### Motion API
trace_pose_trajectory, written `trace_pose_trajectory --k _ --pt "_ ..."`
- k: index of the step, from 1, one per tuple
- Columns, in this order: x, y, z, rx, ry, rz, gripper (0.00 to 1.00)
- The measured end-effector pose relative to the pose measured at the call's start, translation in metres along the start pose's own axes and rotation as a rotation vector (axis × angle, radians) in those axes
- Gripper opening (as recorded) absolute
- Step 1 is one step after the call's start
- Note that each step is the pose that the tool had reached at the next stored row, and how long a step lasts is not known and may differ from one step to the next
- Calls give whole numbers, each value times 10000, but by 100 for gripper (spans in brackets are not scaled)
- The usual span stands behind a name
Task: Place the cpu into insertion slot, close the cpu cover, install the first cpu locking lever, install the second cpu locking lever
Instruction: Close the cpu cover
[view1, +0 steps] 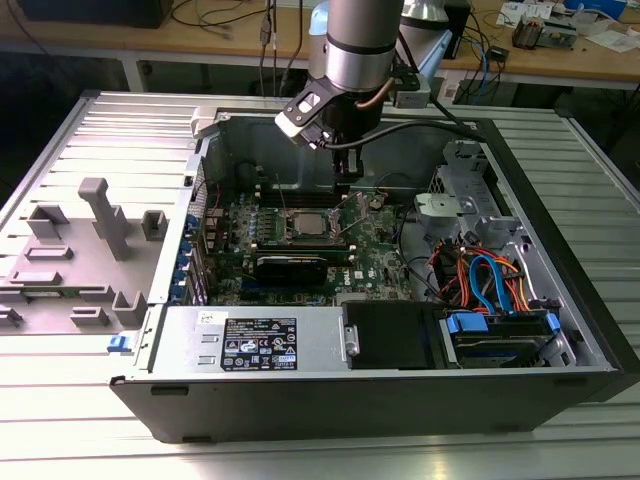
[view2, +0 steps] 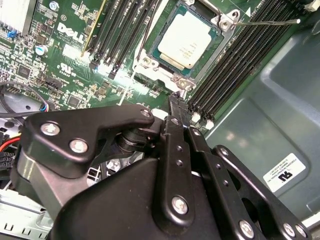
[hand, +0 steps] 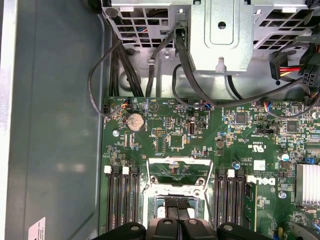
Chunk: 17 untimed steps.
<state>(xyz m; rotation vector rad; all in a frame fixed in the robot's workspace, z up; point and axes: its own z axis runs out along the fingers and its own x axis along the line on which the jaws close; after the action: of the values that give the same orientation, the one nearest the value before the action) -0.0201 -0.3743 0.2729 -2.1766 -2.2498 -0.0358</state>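
the cpu (view2: 187, 40) lay flat, seated in its socket on the motherboard (view2: 120, 90) with its silvery top uncovered; the cpu cover (hand: 176, 160) stood swung up clear of it and one locking lever (view2: 265, 21) was free beside the memory slots. judged light, stiff and thin, with a smooth top that would slip and delicate contacts beneath, it would be taken only by two opposite edges and never pressed. in the exterior view the gripper (view1: 343, 186) hung at about 2 o'clock from the cpu, close above the board, its fingers (hand: 167, 227) pressed together on nothing.
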Motion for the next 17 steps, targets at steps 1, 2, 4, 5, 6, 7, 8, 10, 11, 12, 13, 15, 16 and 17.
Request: trace_pose_trajectory --k 1,2,4,5,6,7,8,10,11,12,13,15,16,17 --pt "0 9 0 1 0 -2 11" --pt "0 17 0 0 0 0 11" --pt "-1 29 0 1 0 0 11" --pt "-1 34 0 0 0 1 11" --pt "-1 35 0 0 0 1 11" --pt "-1 38 0 1 0 1 11" --pt "-1 40 1 0 0 0 11" --pt "-1 40 1 0 0 0 11" --pt "-1 41 1 0 -1 0 11" --pt "-1 41 1 0 0 1 11" --pt "-1 41 1 0 0 0 11" --pt "-1 41 1 0 0 1 11" --pt "-1 41 1 0 0 0 11" --pt "-1 42 1 0 0 0 11"
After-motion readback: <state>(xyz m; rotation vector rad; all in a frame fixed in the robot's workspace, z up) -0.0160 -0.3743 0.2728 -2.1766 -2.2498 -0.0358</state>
